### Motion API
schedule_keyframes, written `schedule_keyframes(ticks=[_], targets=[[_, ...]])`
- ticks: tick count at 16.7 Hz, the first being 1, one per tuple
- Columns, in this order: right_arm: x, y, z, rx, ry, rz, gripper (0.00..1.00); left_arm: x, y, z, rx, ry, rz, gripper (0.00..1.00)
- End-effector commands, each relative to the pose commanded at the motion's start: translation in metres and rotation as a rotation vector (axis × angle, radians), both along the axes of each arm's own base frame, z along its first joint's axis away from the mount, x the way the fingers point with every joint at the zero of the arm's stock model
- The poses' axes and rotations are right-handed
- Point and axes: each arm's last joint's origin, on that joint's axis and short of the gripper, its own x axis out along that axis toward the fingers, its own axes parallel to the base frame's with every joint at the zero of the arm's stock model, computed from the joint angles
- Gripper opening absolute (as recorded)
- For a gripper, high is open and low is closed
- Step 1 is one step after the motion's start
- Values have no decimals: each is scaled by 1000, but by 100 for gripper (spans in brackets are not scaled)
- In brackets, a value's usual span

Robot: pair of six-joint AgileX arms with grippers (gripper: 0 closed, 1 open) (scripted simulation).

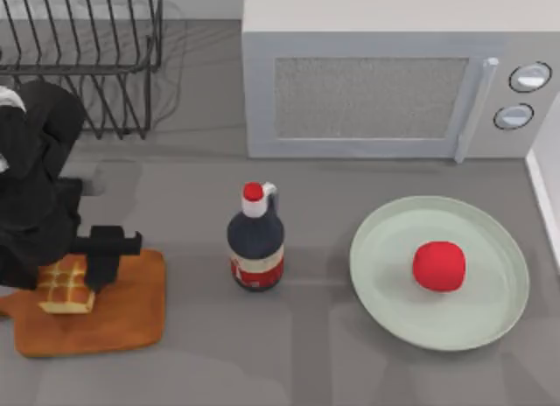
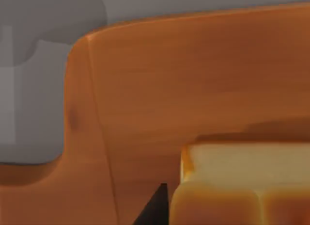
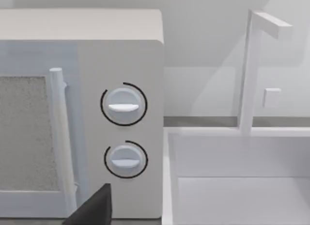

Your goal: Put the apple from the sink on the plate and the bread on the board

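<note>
Grey table (image 1: 350,371) runs across the whole scene, and both halves of the job look close to finished. Nearest the camera at the left, the board (image 1: 131,318) lies flat with the bread (image 1: 63,288) sitting on it toward its handle end; the left wrist view shows the bun's (image 2: 242,186) pale side resting on the wood (image 2: 169,89). The left gripper (image 1: 98,259) hangs right over the bread, its dark fingers (image 1: 103,270) at the bun's edge, but I cannot tell whether they clamp it or have let go. If they grip it, releasing and lifting clear is what remains on this side.

At the right, the apple (image 1: 439,266) rests on the plate (image 1: 376,248), about at its middle, so that part seems done. Between board and plate stands a dark bottle (image 1: 255,248) with a red cap.

Farther back sit a wire rack (image 1: 96,56) and a microwave (image 1: 385,82). The right wrist view looks at the microwave's dials (image 3: 123,106) and the white sink (image 3: 232,162); a dark tip of the right arm's fingers (image 3: 97,208) shows, its opening unclear.
</note>
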Motion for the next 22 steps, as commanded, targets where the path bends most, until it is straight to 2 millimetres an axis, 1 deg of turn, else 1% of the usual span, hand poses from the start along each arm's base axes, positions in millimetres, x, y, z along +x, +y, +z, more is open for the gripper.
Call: schedule_keyframes(ticks=[3,4,13,15,18,22], targets=[[0,0,0,0,0,0,100,0,0,0,0,0,0,98],[0,0,0,0,0,0,100,0,0,0,0,0,0,100],[0,0,0,0,0,0,100,0,0,0,0,-1,0,100],[0,0,0,0,0,0,100,-1,1,6,-7,-35,0,100],[0,0,0,0,0,0,100,-13,6,22,-26,-139,1,100],[0,0,0,0,0,0,100,-44,18,44,-57,-351,5,100]])
